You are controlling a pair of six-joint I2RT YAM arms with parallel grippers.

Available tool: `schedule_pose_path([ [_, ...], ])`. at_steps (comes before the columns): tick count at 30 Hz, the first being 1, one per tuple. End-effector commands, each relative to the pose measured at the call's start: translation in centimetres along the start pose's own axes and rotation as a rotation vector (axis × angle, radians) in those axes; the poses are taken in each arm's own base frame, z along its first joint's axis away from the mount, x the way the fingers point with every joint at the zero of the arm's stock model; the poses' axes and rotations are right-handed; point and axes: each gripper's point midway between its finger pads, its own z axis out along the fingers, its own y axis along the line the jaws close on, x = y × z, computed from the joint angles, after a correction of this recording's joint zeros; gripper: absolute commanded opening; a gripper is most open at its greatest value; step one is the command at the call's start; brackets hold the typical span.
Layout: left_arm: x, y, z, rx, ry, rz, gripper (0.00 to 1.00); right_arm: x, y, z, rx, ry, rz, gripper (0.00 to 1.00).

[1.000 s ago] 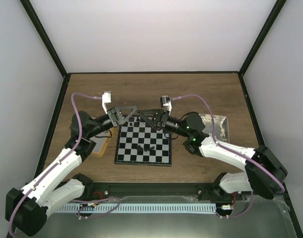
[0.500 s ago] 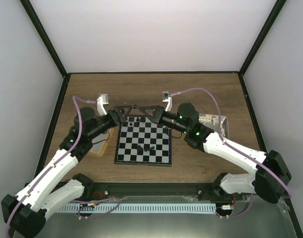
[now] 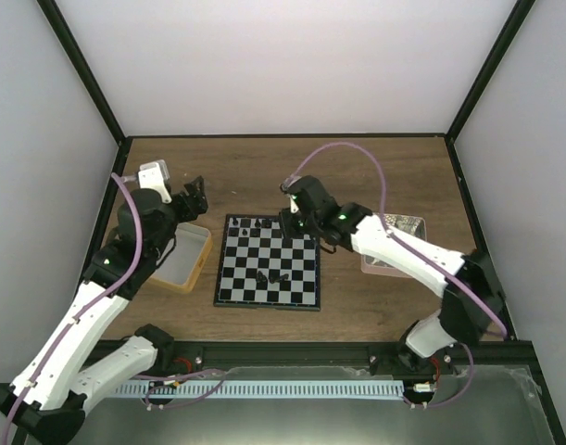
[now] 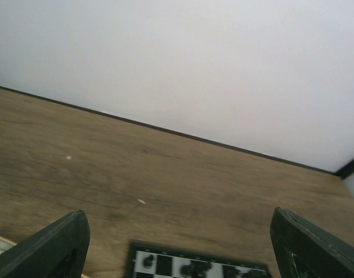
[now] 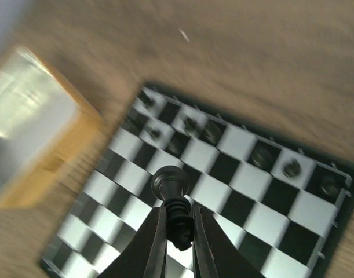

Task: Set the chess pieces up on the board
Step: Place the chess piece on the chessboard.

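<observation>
The board [image 3: 269, 264] lies mid-table, with several black chess pieces [image 3: 255, 222] along its far row and a few [image 3: 271, 276] near its middle. My right gripper [image 3: 290, 222] hovers over the board's far side. In the right wrist view the right gripper [image 5: 178, 219] is shut on a black chess piece [image 5: 170, 186], base pointing away, above the board [image 5: 252, 191]. My left gripper [image 3: 192, 197] hangs over the table left of the board, beyond the yellow tray. Its fingers [image 4: 55, 249] stand wide open and empty, with the board's far edge [image 4: 165, 266] low in that view.
A yellow-rimmed tray [image 3: 181, 258] sits just left of the board and shows in the right wrist view as the yellow tray [image 5: 43, 145]. A pinkish tray [image 3: 398, 243] lies to the right, partly under the right arm. Black frame posts border the table.
Both grippers met over the board's far edge. The left one has since opened and swung back to the left. The right one has moved lower, closed tighter on the piece.
</observation>
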Motion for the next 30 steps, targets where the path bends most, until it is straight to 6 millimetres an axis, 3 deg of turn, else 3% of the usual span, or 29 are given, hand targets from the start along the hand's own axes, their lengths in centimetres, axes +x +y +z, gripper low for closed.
schedule_pose_path([
  [1, 0.1, 2.5, 0.3, -0.145, -0.006, 0.151, 0.87, 4.0, -3.9, 1.2, 0.189, 0.234, -0.179, 0.06],
  [10, 2.9, 4.0, 1.6, -0.172, 0.051, 0.168, 0.88, 7.9, -6.7, 4.0, 0.329, 0.502, -0.270, 0.06],
  [18, 3.7, 4.2, 2.1, -0.148, 0.086, 0.146, 0.88, 10.4, -7.0, 5.7, 0.322, 0.619, -0.281, 0.09],
  [24, 4.0, 4.0, 2.2, -0.117, 0.096, 0.140, 0.88, 10.8, -6.4, 7.0, 0.280, 0.626, -0.287, 0.11],
  [30, 4.0, 4.0, 2.2, -0.110, 0.095, 0.137, 0.88, 9.7, -6.0, 7.1, 0.285, 0.573, -0.249, 0.37],
])
